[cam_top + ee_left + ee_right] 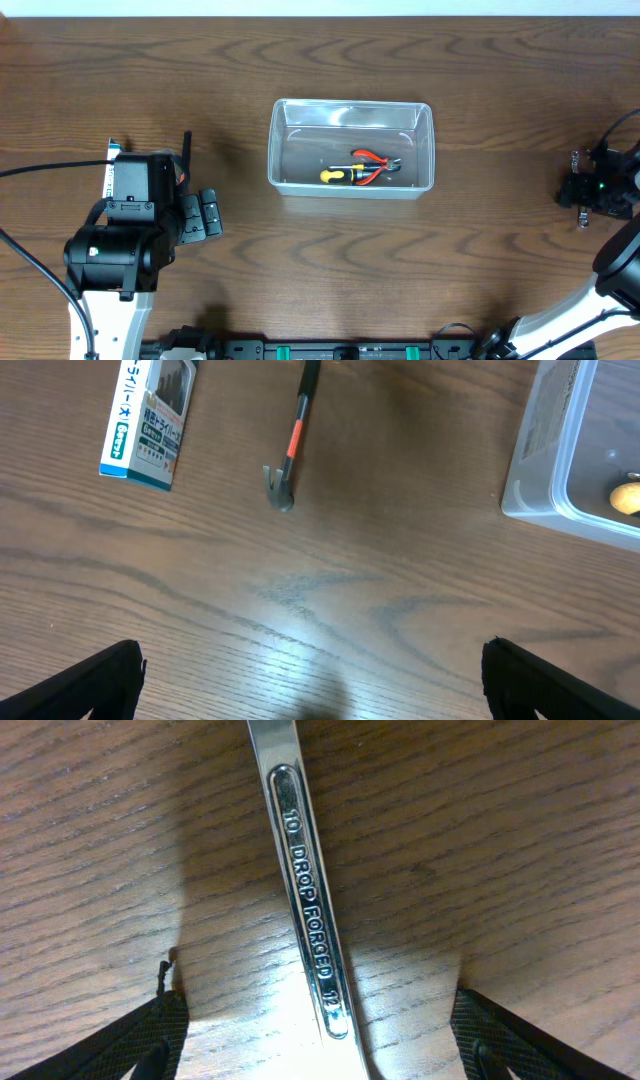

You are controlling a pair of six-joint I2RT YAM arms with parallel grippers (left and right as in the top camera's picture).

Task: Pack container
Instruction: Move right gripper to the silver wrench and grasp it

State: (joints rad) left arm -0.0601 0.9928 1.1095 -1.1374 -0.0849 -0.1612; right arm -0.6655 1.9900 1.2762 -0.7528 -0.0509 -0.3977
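A: Where is the bin (300,150)?

B: In the middle of the table (480,270), long side running left to right, well apart from both arms. Red-handled pliers (374,160) and a yellow-and-black screwdriver (338,175) lie close together in it, toward its front wall.

A: And the left gripper (312,648)?

B: It hangs over bare wood at the left of the table. Its fingers (100,680) are spread wide, with nothing between them. In its wrist view a blue-and-white box (148,420) lies at the upper left. Beside the box, not touching it, is a slim black tool (292,445) with an orange band and a forked grey tip. A corner of the bin shows at the right edge of that view, with a bit of yellow inside it.

A: The right gripper (315,1003)?

B: It is near the table's right edge, low over a wrench (302,900) stamped "10 DROP FORGED 12". The wrench lies flat on the wood and runs between the two fingers (120,1045). There is a gap of bare table on each side — the fingers stand apart and do not touch the metal, so it grips nothing.

A: Is the wrench near the bin?

B: No — it is well to the right of it.
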